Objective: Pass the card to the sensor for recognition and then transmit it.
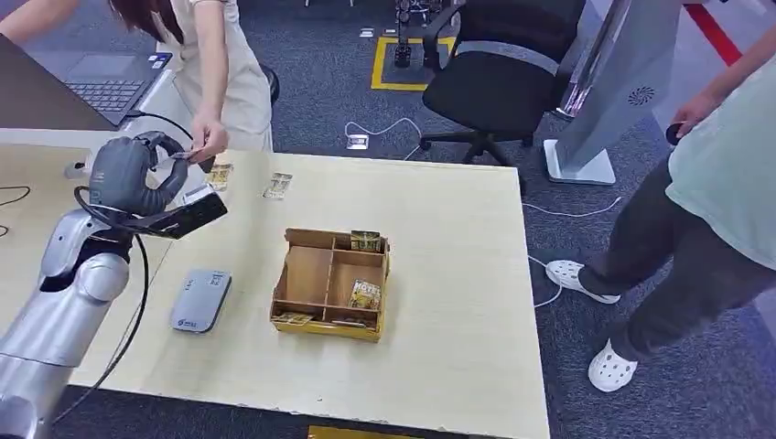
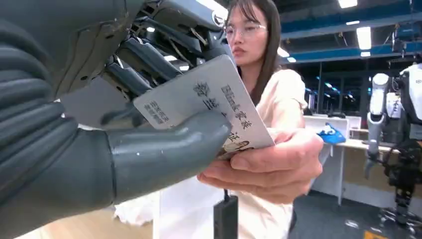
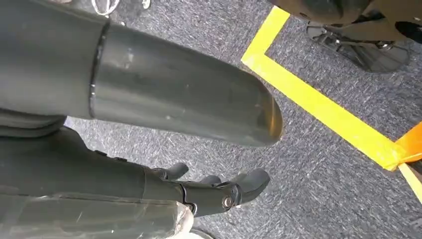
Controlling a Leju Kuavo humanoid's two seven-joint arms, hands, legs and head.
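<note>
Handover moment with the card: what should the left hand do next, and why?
Probably loosen its grip. The left hand pinches the card between thumb and fingers, and a person's hand already grips the card's far end, so letting go would likely complete the handover.

Dark grey-blue carpet (image 1: 366, 82) covers the whole floor, with yellow tape (image 3: 318, 107) marking out squares on it. A black office chair (image 1: 499, 69) sits past the far edge of the light wood table (image 1: 439, 274), next to a white slanted kiosk stand (image 1: 608, 91) (white cables trail across the carpet near it). A laptop (image 1: 110, 82) sits open on a white desk (image 1: 32, 96). Strip lights (image 2: 363, 37) glow on a dark ceiling.
</note>
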